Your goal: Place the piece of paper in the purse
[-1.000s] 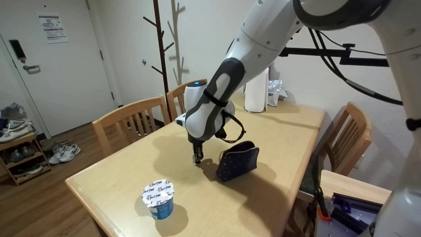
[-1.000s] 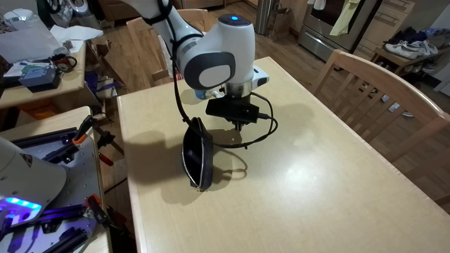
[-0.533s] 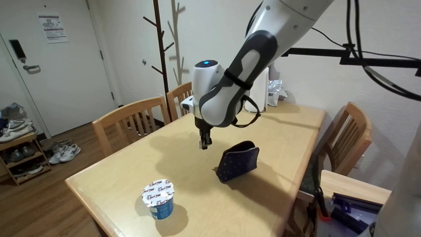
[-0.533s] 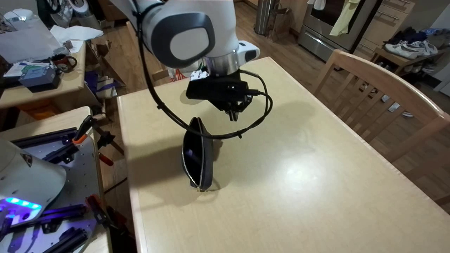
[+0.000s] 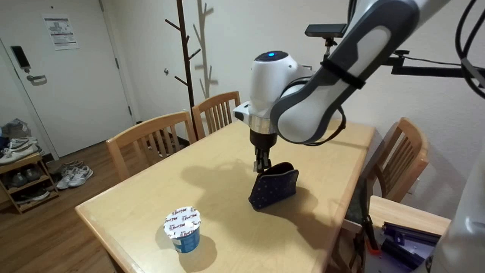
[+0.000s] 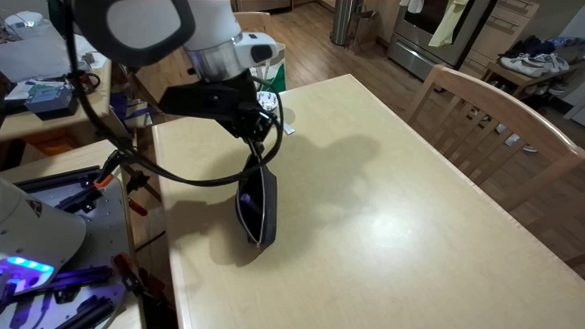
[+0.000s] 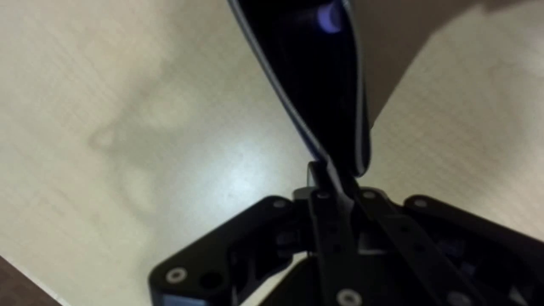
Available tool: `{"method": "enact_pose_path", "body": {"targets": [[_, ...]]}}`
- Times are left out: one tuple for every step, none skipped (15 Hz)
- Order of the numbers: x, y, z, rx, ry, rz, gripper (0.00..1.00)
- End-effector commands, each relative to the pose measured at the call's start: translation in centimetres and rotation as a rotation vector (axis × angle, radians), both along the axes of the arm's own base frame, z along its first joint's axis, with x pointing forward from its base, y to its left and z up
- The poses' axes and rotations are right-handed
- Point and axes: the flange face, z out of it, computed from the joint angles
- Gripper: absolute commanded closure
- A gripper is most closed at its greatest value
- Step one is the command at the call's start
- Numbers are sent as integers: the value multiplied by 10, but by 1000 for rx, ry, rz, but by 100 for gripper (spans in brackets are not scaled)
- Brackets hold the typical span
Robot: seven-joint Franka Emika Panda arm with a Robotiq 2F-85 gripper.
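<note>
Claw moved nearer purse; chairs flank the table.

In both exterior views, soft overlapping shadows fall across the table, and in an exterior view glare whitens its surface. Blue light glows from the robot base. The wrist view is blurred, the gripper dark, the purse nearly black inside.

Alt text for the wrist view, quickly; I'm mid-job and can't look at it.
The gripper, low in frame, is shut on what looks like the piece of paper, seen edge-on, at the lower end of the open, dark purse; whether they touch is unclear. A bluish-purple object shows inside, and the pale table lies beneath.
</note>
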Motion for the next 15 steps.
{"method": "enact_pose_path", "body": {"targets": [[-50,8,15,-23,-10,-105,95],[-61,9,17,-31,-3,-138,95],[-71,9,21,-46,-3,-158,95],[-77,8,23,-69,-5,-165,95],[-62,3,32,-104,0,-142,95],[-65,1,33,-107,-2,-114,95],[-64,-4,36,-116,-12,-73,95],[-62,-9,37,-125,-22,-45,95],[-61,-13,35,-123,-27,-22,95],[-60,-17,33,-110,-24,14,95],[-59,-23,28,-90,-15,49,95],[-59,-29,26,-82,-14,76,95],[-58,-36,23,-60,-25,119,95],[-57,-42,20,-46,-28,147,95],[-57,-47,15,-27,-28,171,95]]}}
